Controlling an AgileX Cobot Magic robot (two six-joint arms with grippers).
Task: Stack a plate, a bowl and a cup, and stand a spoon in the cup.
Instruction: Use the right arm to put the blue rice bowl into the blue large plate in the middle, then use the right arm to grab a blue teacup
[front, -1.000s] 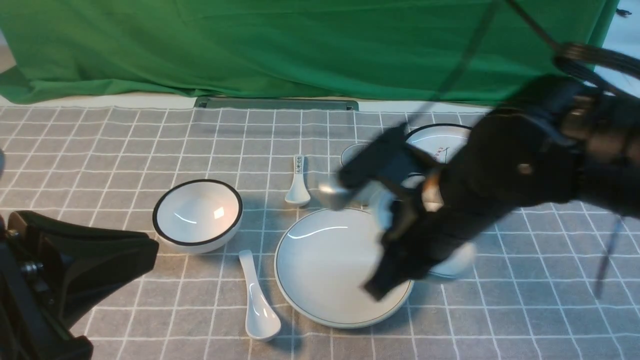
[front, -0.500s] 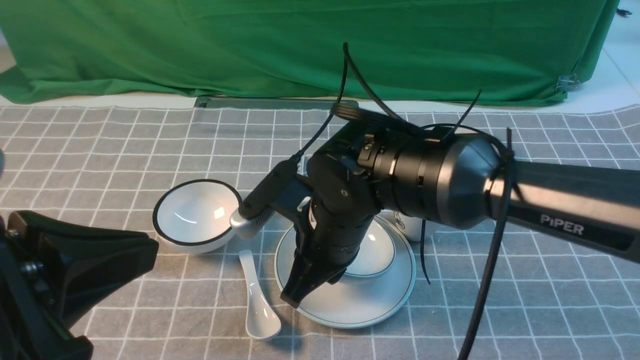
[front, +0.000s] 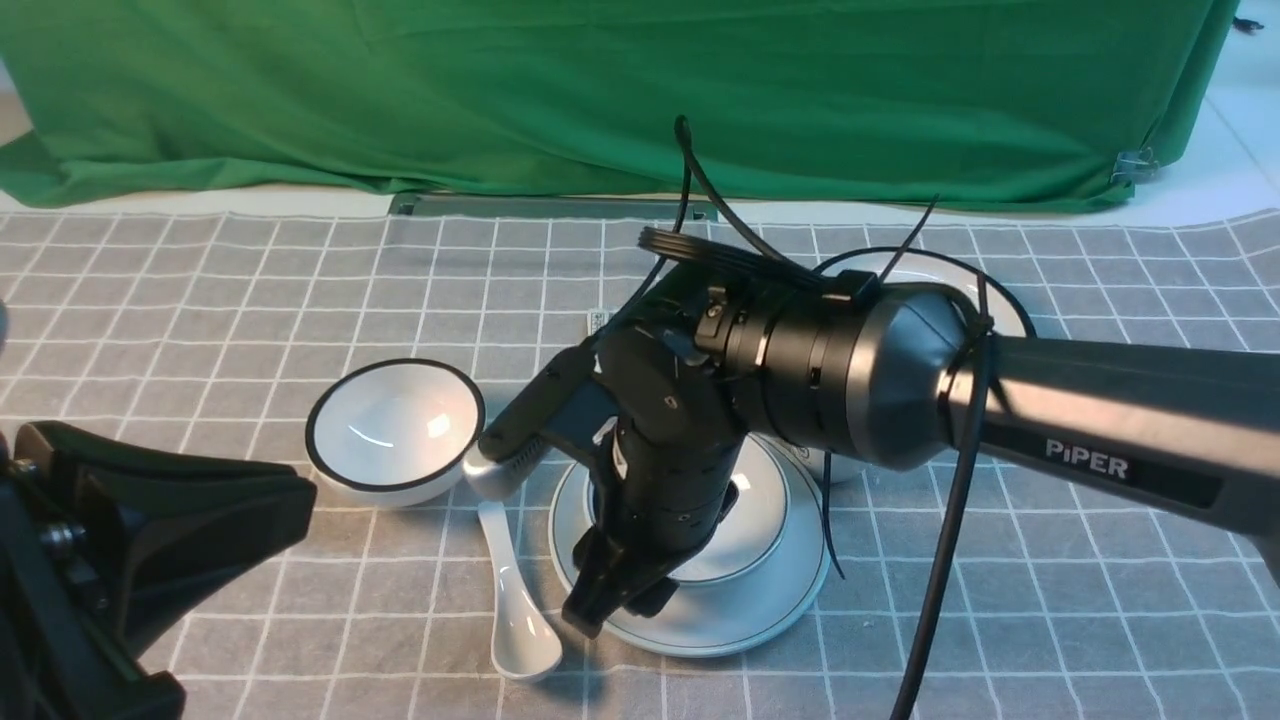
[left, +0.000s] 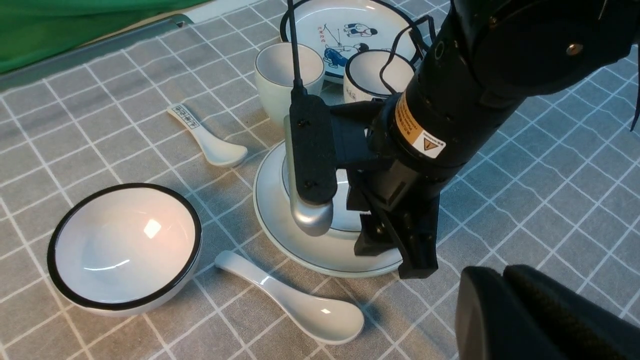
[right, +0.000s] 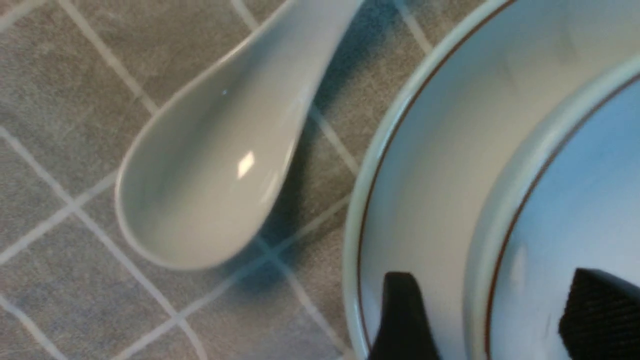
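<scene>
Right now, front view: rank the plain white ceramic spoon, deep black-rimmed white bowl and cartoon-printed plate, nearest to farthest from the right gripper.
1. Plain white spoon, beside the right gripper.
2. Deep black-rimmed bowl, farther left.
3. Cartoon-printed plate, back right.

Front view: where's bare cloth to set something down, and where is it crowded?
Bare: the far-left cloth between the green backdrop and the black-rimmed bowl; also the near-right cloth beside the plate, nearer than the right arm. Crowded: the centre, where spoon, plate, bowl and right gripper sit close, with the cup, a black-rimmed cup and cartoon plate behind.
</scene>
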